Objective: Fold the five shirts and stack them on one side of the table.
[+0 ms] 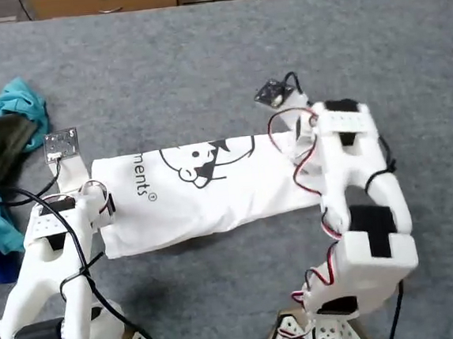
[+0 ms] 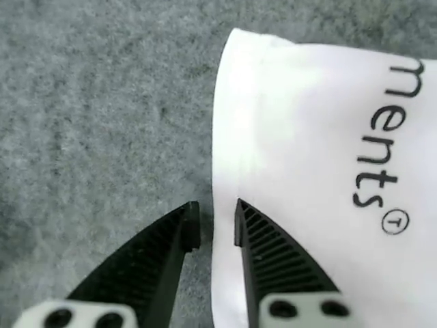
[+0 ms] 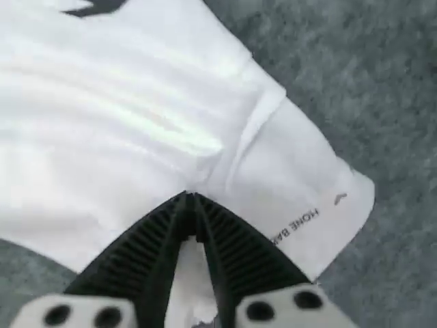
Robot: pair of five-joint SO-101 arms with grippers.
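White shirt [image 1: 213, 194], folded to a long strip, lies centred on the table [image 1: 200, 53], an arm [image 1: 50, 240] at each of its 9 and 3 o'clock ends. Left wrist view: left gripper [image 2: 217, 225] slightly parted astride the hem, gripping nothing. Right wrist view: right gripper [image 3: 190, 199] closed, seemingly pinching cloth. Soft, light, floppy; best taken at corners.

The white shirt [image 1: 205, 191] is smooth, soft cloth with a matt black print. The bench [image 1: 202, 68] under the shirt has a rough grey felt-like cover. The fingers [image 2: 273, 266] at the shirt's edge are matt black plastic, ribbed inside.
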